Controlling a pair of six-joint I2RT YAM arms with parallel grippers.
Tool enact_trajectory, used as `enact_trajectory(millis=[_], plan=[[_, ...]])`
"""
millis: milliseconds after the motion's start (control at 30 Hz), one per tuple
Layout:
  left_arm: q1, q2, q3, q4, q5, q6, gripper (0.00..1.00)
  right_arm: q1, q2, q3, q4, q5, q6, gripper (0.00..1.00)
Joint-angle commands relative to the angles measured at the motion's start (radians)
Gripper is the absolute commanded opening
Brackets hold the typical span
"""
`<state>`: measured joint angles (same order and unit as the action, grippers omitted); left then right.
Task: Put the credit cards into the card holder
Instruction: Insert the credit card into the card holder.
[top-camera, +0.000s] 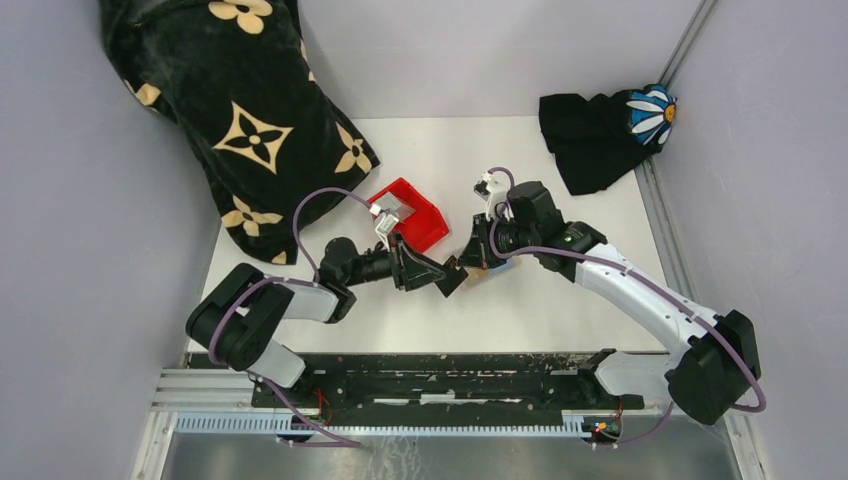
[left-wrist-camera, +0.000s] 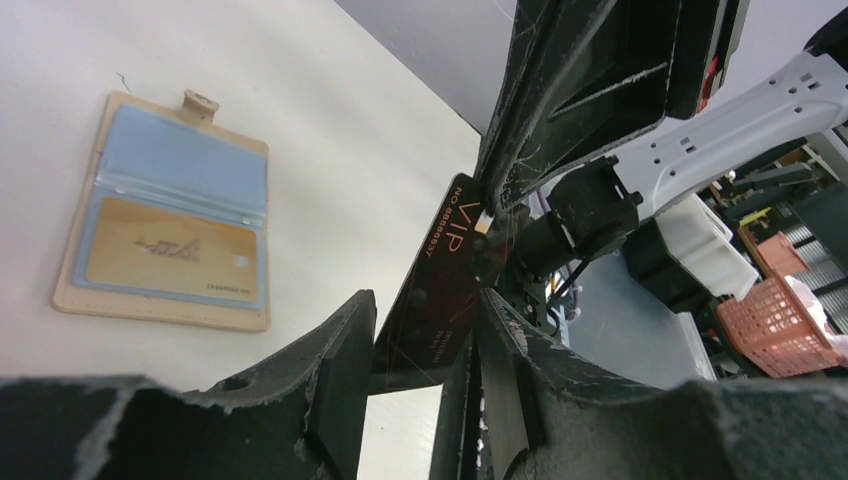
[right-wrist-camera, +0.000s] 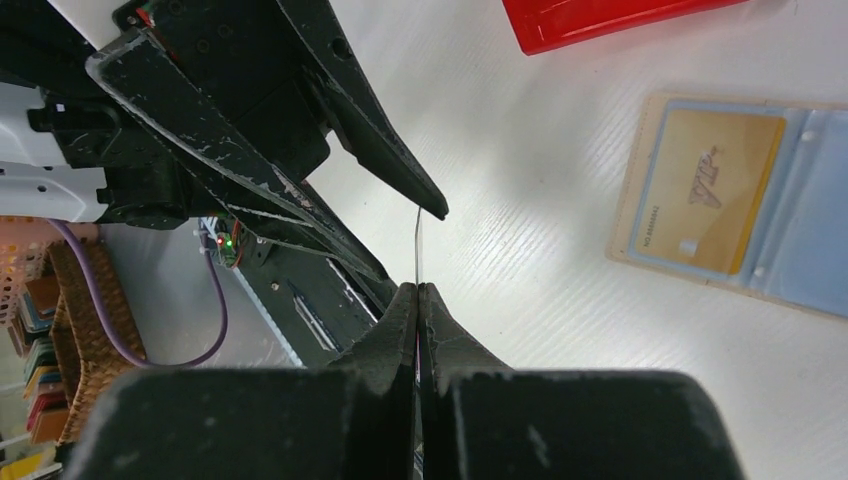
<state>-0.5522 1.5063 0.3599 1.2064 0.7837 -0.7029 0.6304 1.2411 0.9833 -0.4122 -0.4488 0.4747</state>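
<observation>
Right fingers (right-wrist-camera: 408, 312) pinch a thin, dark, glossy VIP card (left-wrist-camera: 440, 290) above the white desk (left-wrist-camera: 330, 150) — left fingers (left-wrist-camera: 345, 350) stand apart either side. The tan leather-like card holder (left-wrist-camera: 160, 215) lies open, flat, nearby.

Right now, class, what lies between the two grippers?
A dark VIP card: the right gripper pinches one end, the other sits inside the open left gripper. Both wrist views show it.
</observation>
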Motion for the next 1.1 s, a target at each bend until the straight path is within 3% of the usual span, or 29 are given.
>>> enact_trajectory(millis=[0, 233, 533, 600, 667, 800, 1067], plan=[[-0.005, 0.050, 0.010, 0.134, 0.076, -0.038, 0.50, -0.015, 0.016, -0.003, 0.053, -0.063, 0.025, 0.01], [-0.007, 0.129, 0.027, 0.243, 0.129, -0.101, 0.47, -0.035, 0.058, -0.007, 0.082, -0.116, 0.045, 0.01], [-0.006, 0.224, 0.038, 0.420, 0.182, -0.214, 0.04, -0.086, 0.071, -0.009, 0.090, -0.153, 0.060, 0.01], [-0.006, 0.232, 0.037, 0.430, 0.178, -0.218, 0.03, -0.098, 0.082, -0.001, 0.086, -0.169, 0.062, 0.02], [-0.006, 0.234, 0.033, 0.433, 0.164, -0.222, 0.03, -0.113, 0.083, 0.005, 0.084, -0.175, 0.057, 0.12], [-0.006, 0.242, 0.006, 0.405, 0.053, -0.209, 0.03, -0.124, 0.043, 0.005, 0.066, -0.064, 0.029, 0.35], [-0.125, 0.247, 0.015, 0.178, -0.427, -0.237, 0.03, -0.128, 0.027, 0.006, 0.019, 0.349, -0.002, 0.40]])
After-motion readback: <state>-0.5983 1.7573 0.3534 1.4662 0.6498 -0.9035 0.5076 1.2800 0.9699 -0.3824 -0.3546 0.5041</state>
